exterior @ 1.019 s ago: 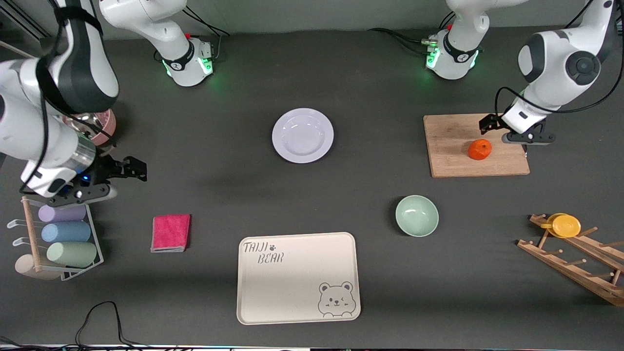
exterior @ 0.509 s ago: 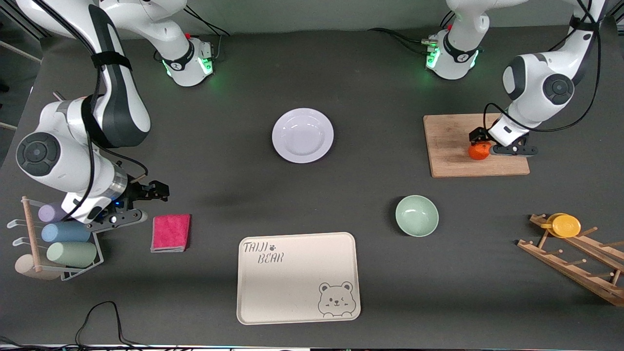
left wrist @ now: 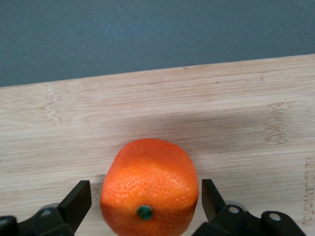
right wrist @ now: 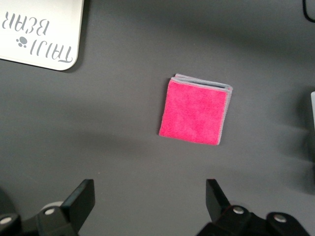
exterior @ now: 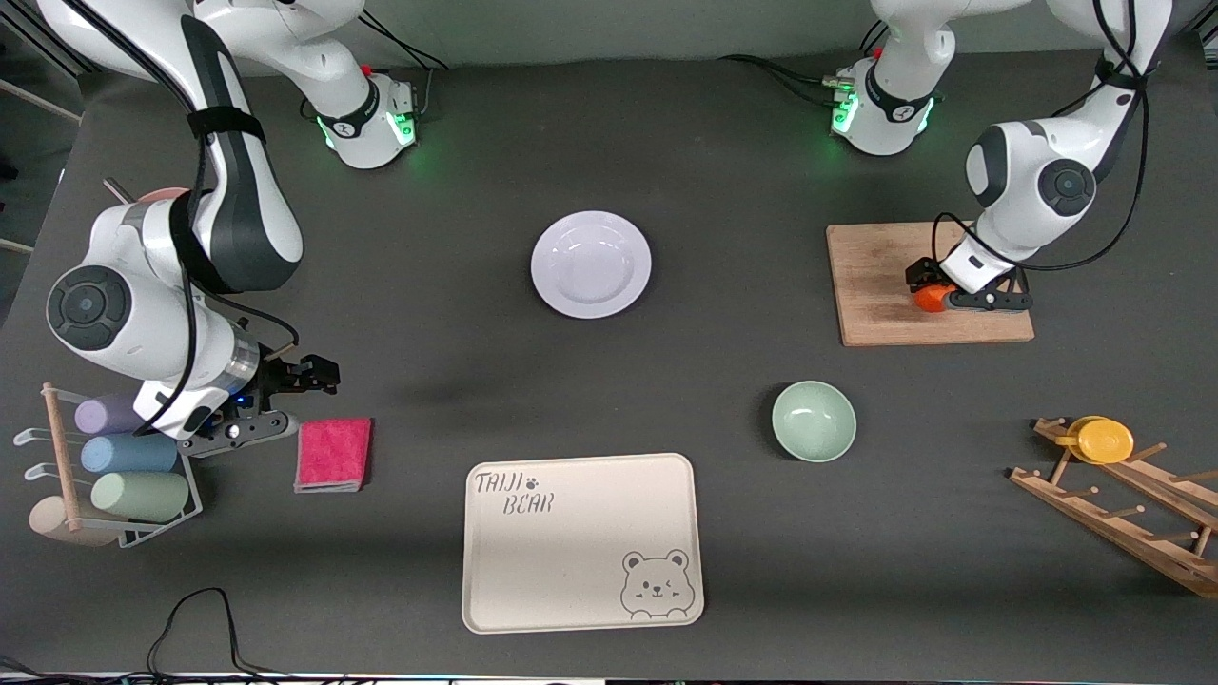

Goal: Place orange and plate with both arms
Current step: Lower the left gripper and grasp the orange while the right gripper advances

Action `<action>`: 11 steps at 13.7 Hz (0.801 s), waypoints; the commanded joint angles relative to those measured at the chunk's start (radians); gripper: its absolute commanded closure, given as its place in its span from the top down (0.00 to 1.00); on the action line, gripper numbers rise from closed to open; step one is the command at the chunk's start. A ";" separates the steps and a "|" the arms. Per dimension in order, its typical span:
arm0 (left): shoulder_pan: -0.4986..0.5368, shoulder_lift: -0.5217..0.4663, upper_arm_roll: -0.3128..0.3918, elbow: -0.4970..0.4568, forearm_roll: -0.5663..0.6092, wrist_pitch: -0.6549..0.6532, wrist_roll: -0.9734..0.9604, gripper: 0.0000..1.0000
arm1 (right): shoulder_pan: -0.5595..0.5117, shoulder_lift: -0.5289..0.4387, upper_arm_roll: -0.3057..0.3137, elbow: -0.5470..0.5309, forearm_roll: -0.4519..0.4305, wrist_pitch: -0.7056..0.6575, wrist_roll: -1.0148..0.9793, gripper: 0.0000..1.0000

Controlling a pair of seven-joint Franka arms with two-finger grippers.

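Your left gripper (exterior: 944,293) is down at the cutting board (exterior: 875,285), upper part of the frame toward the left arm's end. Its jaws are spread wide with the orange (exterior: 929,300) sitting between them. In the left wrist view the orange (left wrist: 150,187) fills the lower centre, green stem dot facing the camera, resting on the wood. A black fingertip (left wrist: 78,201) stands on either side with a thin gap to the skin, so nothing is clamped yet. The plate (exterior: 591,264) lies bare on the dark table (exterior: 457,238), upper middle of the frame. It is well apart from both grippers and farther from the front camera than the beige bear tray (exterior: 580,542) at lower centre. Your right gripper (exterior: 304,400) hangs over the table at mid-height toward the right arm's end, just beside the pink folded cloth (exterior: 333,454). Its fingers are apart and hold nothing. The right wrist view shows that cloth (right wrist: 195,112) mid-frame above the open fingertips (right wrist: 81,199), with a corner of the tray in the top corner. The pale-green bowl (exterior: 814,420) sits nearer the front camera than the board, empty.
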 commanded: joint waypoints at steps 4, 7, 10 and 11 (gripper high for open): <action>-0.009 0.006 0.003 0.000 0.007 0.016 0.010 0.66 | -0.001 0.027 -0.014 0.012 0.192 -0.016 -0.005 1.00; -0.009 0.004 0.003 0.006 0.007 0.008 0.008 0.60 | -0.022 0.036 -0.019 -0.001 0.307 -0.053 0.001 1.00; -0.007 -0.066 0.001 0.052 0.007 -0.088 -0.004 0.60 | -0.068 0.051 -0.019 -0.005 0.454 -0.107 -0.012 0.95; -0.007 -0.109 0.000 0.099 0.007 -0.193 -0.005 0.60 | -0.070 0.053 -0.019 -0.003 0.471 -0.113 -0.012 0.93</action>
